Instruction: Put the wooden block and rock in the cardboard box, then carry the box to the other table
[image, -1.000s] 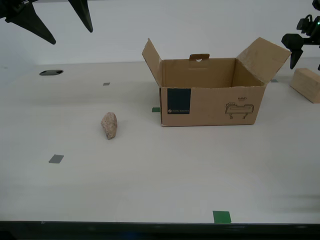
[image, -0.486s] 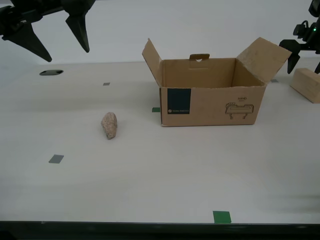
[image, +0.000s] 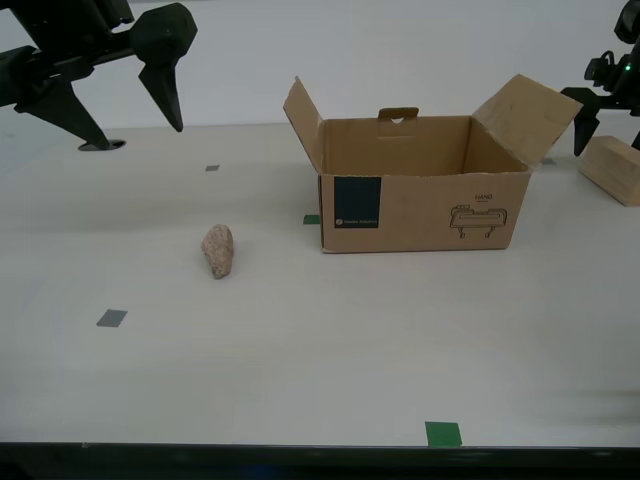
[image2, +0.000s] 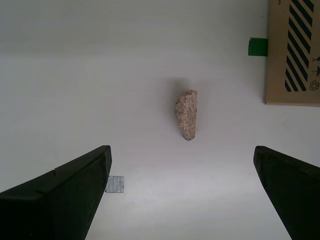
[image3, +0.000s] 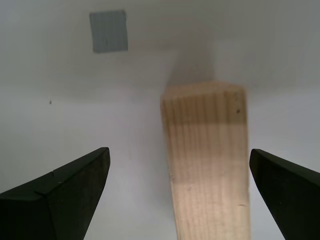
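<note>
Two grippers hang apart over a smooth off-white tabletop (image: 300, 370) with nothing yet packed. Near the front edge lies a green tape square (image: 443, 433); a grey square (image: 111, 318) sits farther in, toward the exterior view's left.

Mid-table, the rock (image: 218, 250) lies alone, well apart from the cardboard box (image: 425, 195), which stands open with its side flaps splayed. The rough, egg-shaped stone looks hard and dense and should not slip; a pinch across its narrow waist seems the surest hold. My second gripper (image: 120, 105) hovers high above it with jaws spread wide and empty, the rock centred ahead of them in its wrist view.

At the tabletop's far edge on the exterior view's right, just beyond the box's raised flap, rests the wooden block (image: 612, 168). Plain and stiff, it looks light and should take a firm squeeze across its short sides. My first gripper (image3: 180, 195) is poised over it, jaws released and straddling it without touching.

That upturned flap stands nearest the block's likely path into the box.
</note>
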